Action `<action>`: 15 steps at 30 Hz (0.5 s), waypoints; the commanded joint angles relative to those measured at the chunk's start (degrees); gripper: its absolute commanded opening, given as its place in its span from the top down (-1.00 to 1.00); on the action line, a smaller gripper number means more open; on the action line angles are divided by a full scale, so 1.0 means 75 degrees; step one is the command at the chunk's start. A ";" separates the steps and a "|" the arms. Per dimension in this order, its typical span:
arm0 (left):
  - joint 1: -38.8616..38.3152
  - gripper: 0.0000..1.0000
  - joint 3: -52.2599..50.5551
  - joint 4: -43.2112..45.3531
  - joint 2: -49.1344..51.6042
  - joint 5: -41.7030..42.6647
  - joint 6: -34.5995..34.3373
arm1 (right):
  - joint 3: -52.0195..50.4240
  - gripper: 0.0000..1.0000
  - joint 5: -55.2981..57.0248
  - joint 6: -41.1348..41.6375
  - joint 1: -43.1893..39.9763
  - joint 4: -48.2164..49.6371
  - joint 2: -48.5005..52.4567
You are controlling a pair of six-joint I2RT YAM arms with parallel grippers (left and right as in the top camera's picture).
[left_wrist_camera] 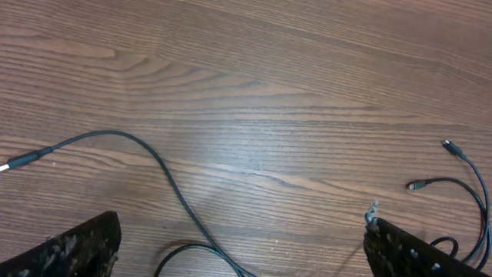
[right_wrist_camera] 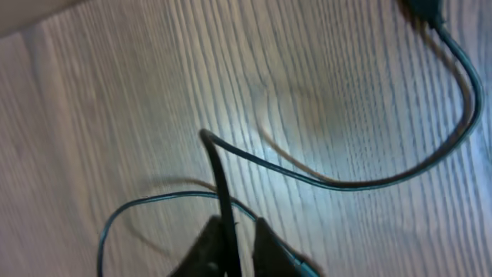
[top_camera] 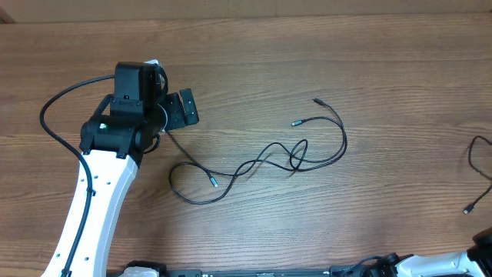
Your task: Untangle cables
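We see the cables [top_camera: 261,160] lying in a loose tangle on the wooden table [top_camera: 323,46], near the middle of the overhead view. Two small plugs [top_camera: 317,101] lie free at the tangle's upper right. One strand [left_wrist_camera: 154,158] runs from the tangle towards the left arm. In the left wrist view it lies flat on the wood, passes between the fingers [left_wrist_camera: 77,246] of the left gripper [left_wrist_camera: 240,235] and curves off to an end plug [left_wrist_camera: 27,159] at the left edge. That gripper is released: its fingers stand wide apart and touch neither the strand nor anything else.

A lone cord [top_camera: 472,154] lies at the right edge of the overhead view, well apart from the tangle. The right gripper [right_wrist_camera: 234,227] is opening to let go of a cord, which we take to be this one. Its fingers [right_wrist_camera: 201,248] sit almost together with the black line still between them. The line rises from the grip, then bends away across the table to a connector [right_wrist_camera: 427,9] at the top of the right wrist view.
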 commanded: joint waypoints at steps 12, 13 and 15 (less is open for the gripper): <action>0.0012 -1.00 0.0079 0.0003 0.0000 0.0052 0.0090 | -0.0697 -1.00 -0.1105 -0.0105 -0.0003 0.0408 -0.0047; 0.0012 -0.99 0.0079 0.0006 0.0000 0.0052 0.0090 | -0.0697 -1.00 -0.1472 -0.0367 0.0000 0.0455 -0.0047; 0.0012 -1.00 0.0079 0.0003 0.0000 0.0052 0.0090 | -0.0697 -1.00 -0.2241 -0.0880 0.0000 0.0478 -0.0047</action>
